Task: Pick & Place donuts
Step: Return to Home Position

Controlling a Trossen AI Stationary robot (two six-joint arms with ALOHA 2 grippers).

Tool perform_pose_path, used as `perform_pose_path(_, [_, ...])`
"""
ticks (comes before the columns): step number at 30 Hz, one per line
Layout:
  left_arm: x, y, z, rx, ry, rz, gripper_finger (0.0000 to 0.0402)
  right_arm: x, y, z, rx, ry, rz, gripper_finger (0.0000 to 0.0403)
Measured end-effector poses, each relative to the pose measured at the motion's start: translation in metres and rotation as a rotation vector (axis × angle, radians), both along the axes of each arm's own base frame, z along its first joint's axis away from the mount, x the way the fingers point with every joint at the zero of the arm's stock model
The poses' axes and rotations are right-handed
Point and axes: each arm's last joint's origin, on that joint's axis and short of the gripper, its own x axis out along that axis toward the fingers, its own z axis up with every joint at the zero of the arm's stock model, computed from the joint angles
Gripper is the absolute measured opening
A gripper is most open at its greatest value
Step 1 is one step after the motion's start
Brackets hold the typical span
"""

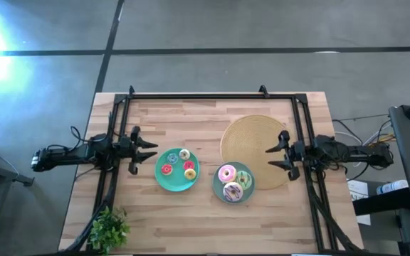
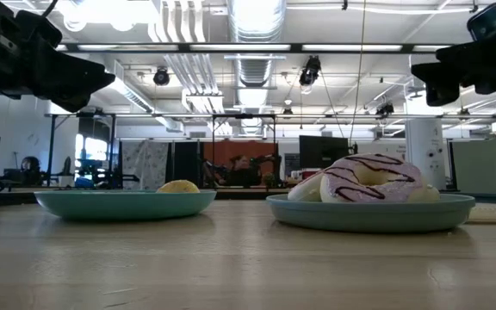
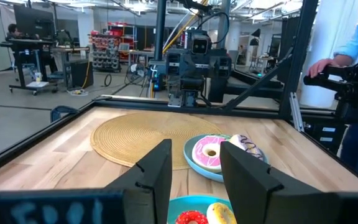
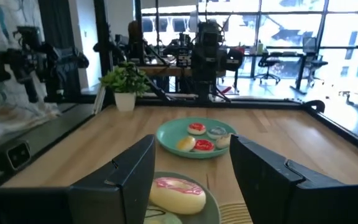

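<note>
Two teal plates sit mid-table. The left plate [image 1: 176, 171] carries several tiny donuts [image 1: 188, 167], red, yellow and pale ones. The right plate [image 1: 233, 182] holds larger donuts: a pink-iced one [image 1: 227, 173], a white one with brown stripes [image 1: 232, 190] and a green one [image 1: 245, 178]. My left gripper [image 1: 153, 153] hovers open just left of the left plate, above the table. My right gripper [image 1: 270, 158] hangs open over the tan woven disc [image 1: 255, 142], right of the right plate. Both hold nothing.
A small potted plant [image 1: 109, 229] stands at the near left corner. A black frame [image 1: 212, 96] runs along the far and side edges. Bare wood lies along the near edge. In the left wrist view a person's hand [image 3: 319, 65] shows beyond the table.
</note>
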Motion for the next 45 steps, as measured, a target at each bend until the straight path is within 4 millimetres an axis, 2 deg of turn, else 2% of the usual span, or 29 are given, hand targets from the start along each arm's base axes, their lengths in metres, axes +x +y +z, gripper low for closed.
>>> perform_pose_path(45, [0.0, 0.0, -0.0001, 0.0, 0.001, 0.0, 0.011, 0.0002, 0.0003, -0.0004, -0.019, 0.001, 0.002, 0.0201])
